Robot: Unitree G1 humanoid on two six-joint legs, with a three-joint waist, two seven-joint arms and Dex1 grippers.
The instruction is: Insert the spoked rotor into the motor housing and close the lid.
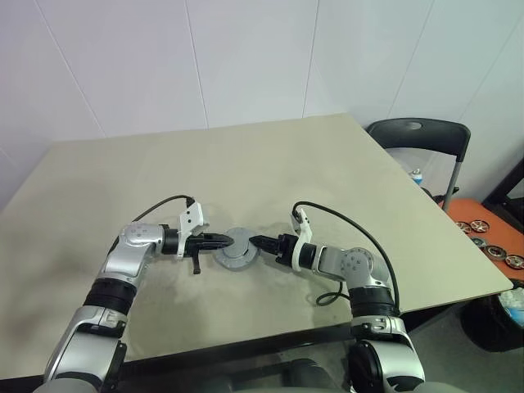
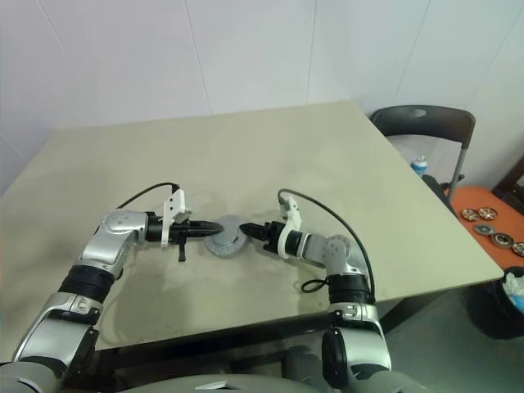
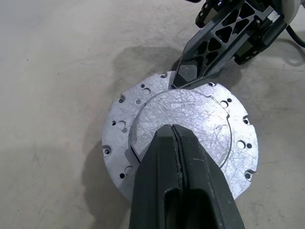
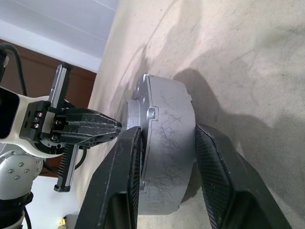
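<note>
Between my claws on the table (image 1: 344, 164), the motor housing (image 4: 167, 157): right gripper (image 4: 167, 191) straddles its rim and lid (image 3: 181, 138), clamping; left gripper (image 3: 175, 143) clenched empty, tips resting above.

we see the motor housing (image 1: 237, 250) on the table (image 1: 270, 155), near its front edge, with the lid (image 3: 181, 124) lying flat on top of it. the left gripper (image 1: 226, 240) comes in from the left, its closed fingertips over the lid. the right gripper (image 1: 255, 242) comes in from the right, one finger (image 4: 121, 186) above the assembly's top face and the other (image 4: 224, 186) at its underside. a folding chair (image 1: 426, 139) stands beyond the table's right corner, and a tray of small round parts (image 1: 491, 237) lies further right.
</note>
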